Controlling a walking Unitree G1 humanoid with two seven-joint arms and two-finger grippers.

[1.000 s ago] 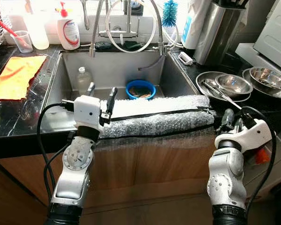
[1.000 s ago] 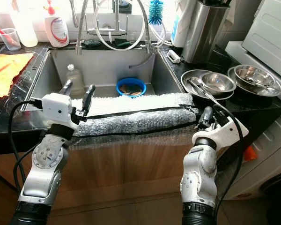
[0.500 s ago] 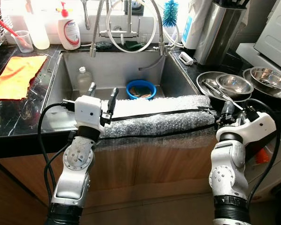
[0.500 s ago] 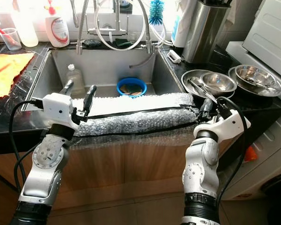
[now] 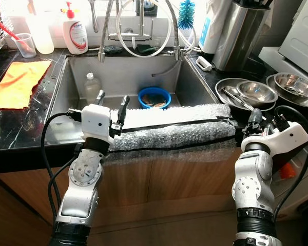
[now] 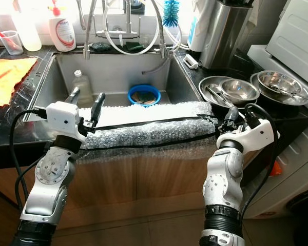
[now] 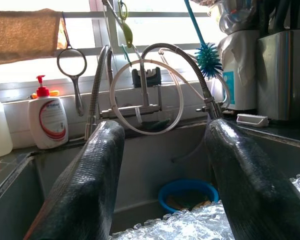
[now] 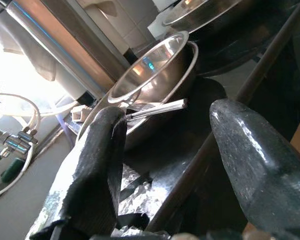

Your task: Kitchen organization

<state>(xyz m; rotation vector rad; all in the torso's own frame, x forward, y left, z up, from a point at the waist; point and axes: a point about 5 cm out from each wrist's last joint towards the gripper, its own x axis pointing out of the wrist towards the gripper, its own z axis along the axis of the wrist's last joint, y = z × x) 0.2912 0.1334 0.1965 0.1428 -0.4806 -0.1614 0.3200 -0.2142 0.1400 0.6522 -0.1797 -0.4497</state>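
Right gripper [image 5: 263, 119] open at bubble wrap [image 5: 174, 128] end, near bowls [image 5: 256, 92].

We can read no text for certain. The soap bottle [image 7: 48, 122] by the window carries a white label with red print and a red arc, perhaps a brand name, but it is too small to make out. The white pack [image 7: 234, 82] beside the brush shows a blue panel, unreadable.
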